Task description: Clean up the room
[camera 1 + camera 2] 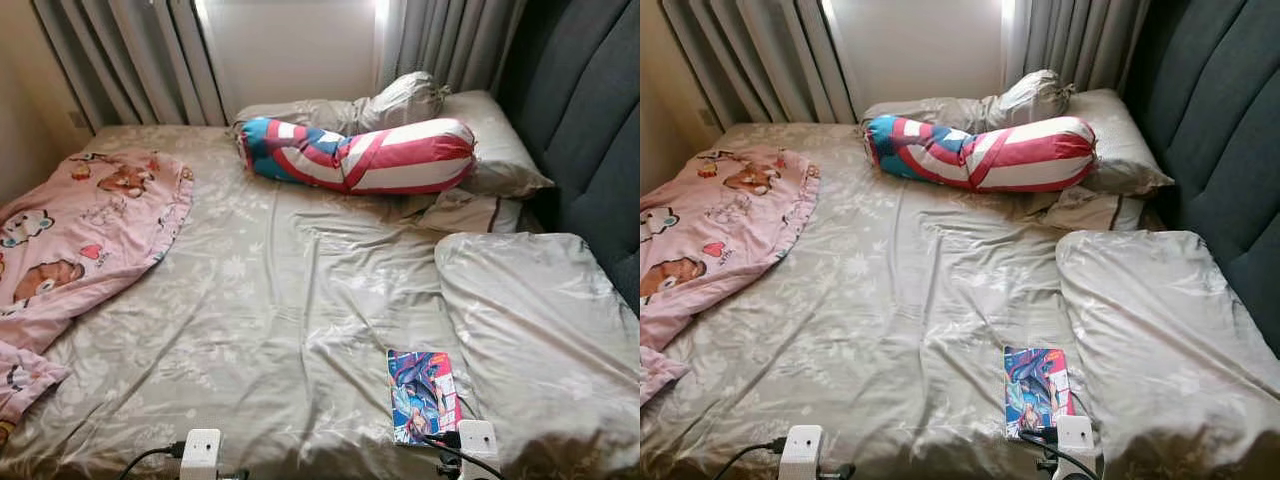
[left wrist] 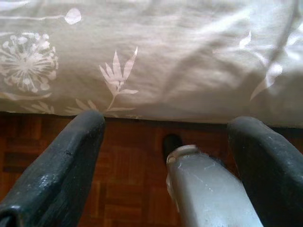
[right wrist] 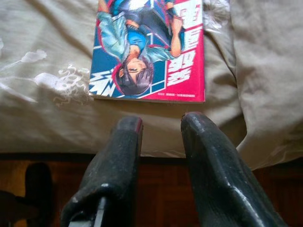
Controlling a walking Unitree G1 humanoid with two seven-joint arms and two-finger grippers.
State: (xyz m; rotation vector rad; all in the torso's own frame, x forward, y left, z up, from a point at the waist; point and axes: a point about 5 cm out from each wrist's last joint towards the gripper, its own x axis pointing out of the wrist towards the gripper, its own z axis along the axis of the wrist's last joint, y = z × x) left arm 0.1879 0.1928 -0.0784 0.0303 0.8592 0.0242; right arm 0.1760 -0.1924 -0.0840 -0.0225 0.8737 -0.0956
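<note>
Right claw (image 3: 161,123) narrow, just short of comic book (image 3: 149,47); left claw (image 2: 165,137) wide at bed edge (image 2: 142,109).

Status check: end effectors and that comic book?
Right end effector open, just short of comic book. Left end effector open at bed edge. Nothing blocking.

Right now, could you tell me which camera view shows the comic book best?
The right wrist view: the comic book is close and sharp, its cover art readable, just beyond the right gripper. Both eye views show it small, near the bed's front edge. The left wrist view faces the bedsheet.
</note>
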